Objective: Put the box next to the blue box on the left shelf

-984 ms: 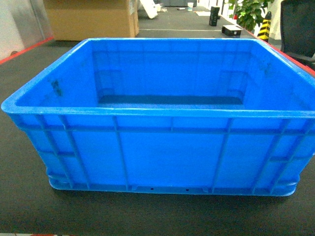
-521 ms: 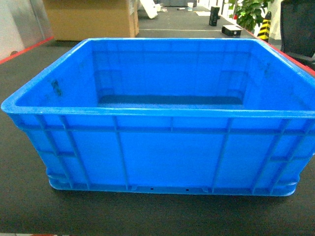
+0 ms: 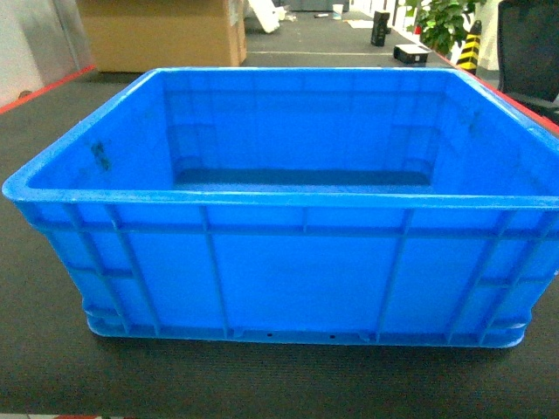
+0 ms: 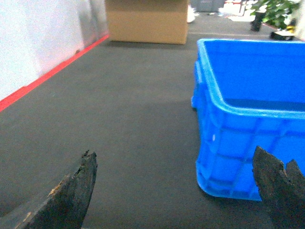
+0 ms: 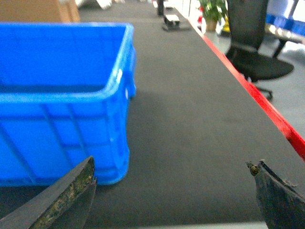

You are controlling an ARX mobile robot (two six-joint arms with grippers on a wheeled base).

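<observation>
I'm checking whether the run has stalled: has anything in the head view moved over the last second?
Nothing visibly changed. The blue crate sits in the same spot on the dark mat, and neither tool enters the head view.

Dark mat (image 3: 262, 384), cardboard box (image 3: 162, 33), office chair (image 5: 252, 43).

- The box (image 3: 288, 262) is running off the right edge of the head view, its right wall cut away.
- Neither gripper is showing in the head view.
- Beside the left gripper (image 4: 178, 191), the box's far side is leaving the frame.
- The right gripper (image 5: 174, 195) fingers are being cropped by the bottom edge.
- The chair (image 5: 252, 43) beyond the right jaw is blurring.
</observation>
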